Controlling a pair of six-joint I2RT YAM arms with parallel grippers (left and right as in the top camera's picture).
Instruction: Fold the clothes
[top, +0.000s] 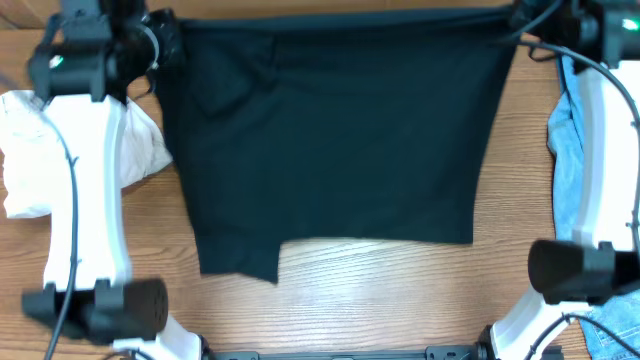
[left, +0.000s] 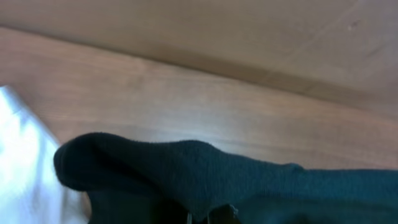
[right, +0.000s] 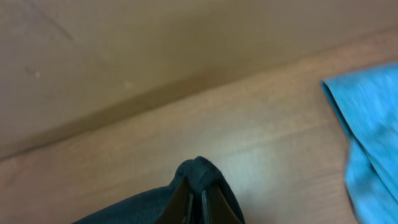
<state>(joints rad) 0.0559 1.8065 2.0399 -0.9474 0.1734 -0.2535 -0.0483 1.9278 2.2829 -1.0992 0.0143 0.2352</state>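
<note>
At the far left of the overhead view a white cloth (top: 35, 150) lies bunched on the wooden table (top: 380, 290), partly under the left arm. The left gripper (top: 165, 45) sits at the far left corner of the dark garment (top: 340, 140). This garment is spread flat across the middle of the table, its far edge running straight from one gripper to the other and its near edge stepped, hanging lower on the left.

The left wrist camera adds a rounded fold of the dark garment (left: 186, 171) bulging up over the left gripper (left: 211, 216). Only a sliver of the gripper shows at the bottom edge. The fabric hides the fingertips, so it cannot be told whether the claw is closed on the cloth or merely under it. The white cloth (left: 22, 168) shows at the left edge of that view, touching the dark fold.

The right gripper (top: 525, 25) is at the garment's far right corner. Its wrist camera shows what the overhead cannot: the two fingers (right: 183, 202) are pressed nearly together, with only a thin slit between them. A small peak of the dark garment (right: 200, 169) is pinched between their tips, so the right gripper (right: 198, 190) is clamped on the cloth.

Farthest right, a light blue cloth (top: 570, 160) lies along the right arm. It appears in the right wrist view (right: 370, 140) well apart from the pinched corner.
</note>
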